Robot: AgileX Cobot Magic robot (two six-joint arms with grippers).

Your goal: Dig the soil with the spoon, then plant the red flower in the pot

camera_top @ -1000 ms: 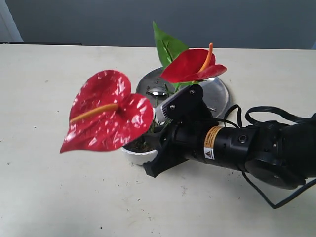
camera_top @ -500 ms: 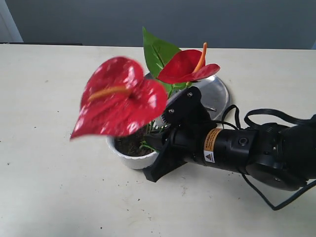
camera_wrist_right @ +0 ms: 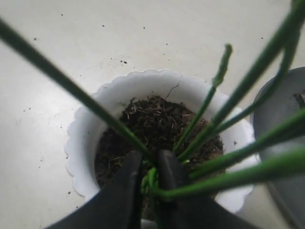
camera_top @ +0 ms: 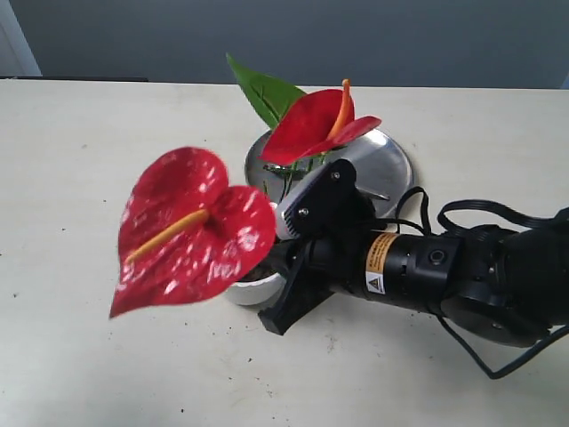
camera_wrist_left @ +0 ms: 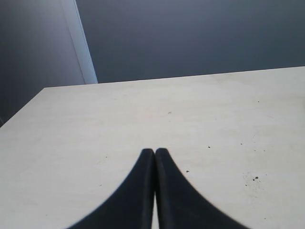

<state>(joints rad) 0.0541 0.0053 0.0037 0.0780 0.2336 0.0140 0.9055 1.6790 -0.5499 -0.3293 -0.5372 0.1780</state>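
The red flower point(camera_top: 191, 227) has one large bloom at the front left, a second bloom point(camera_top: 311, 129) and a green leaf point(camera_top: 265, 93) behind. My right gripper point(camera_wrist_right: 148, 160) is shut on the base of its green stems point(camera_wrist_right: 209, 133), low over the dark soil point(camera_wrist_right: 152, 119) inside the white scalloped pot point(camera_wrist_right: 81, 143). From outside, only a bit of the pot point(camera_top: 253, 290) shows under the bloom. The spoon is partly hidden behind the flower. My left gripper point(camera_wrist_left: 155, 151) is shut and empty above bare table.
A round steel plate point(camera_top: 391, 165) lies just behind the pot, next to the right arm point(camera_top: 427, 267). Stray soil crumbs point(camera_top: 331, 340) dot the cream table around the pot. A cable loops beside the arm.
The flower has rocked in the right gripper: the big bloom swung up toward the middle, then back down to the left. The upper bloom and leaf drifted left.
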